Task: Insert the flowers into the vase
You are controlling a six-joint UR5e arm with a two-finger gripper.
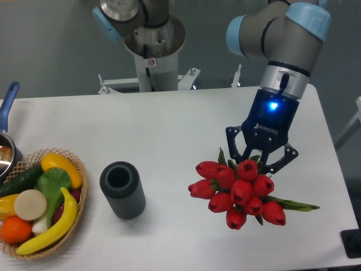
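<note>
While the gripper [258, 160] stands over the table's [180, 124] right half, fingers closed around the flowers [241, 192] just behind the buds (leaf tip [299, 205] pointing right), the vase [122, 189] sits upright and well apart to their left, beside the wicker basket [79, 195].

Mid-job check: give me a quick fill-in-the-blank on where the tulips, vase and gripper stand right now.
1. The gripper is over the bunch of ____ tulips.
2. The vase stands upright, and its mouth is ____.
3. The vase sits between the flowers and the wicker ____ of produce.
4. The pot at the table's edge has a ____ handle.

Missing words: red; empty; basket; blue
</note>
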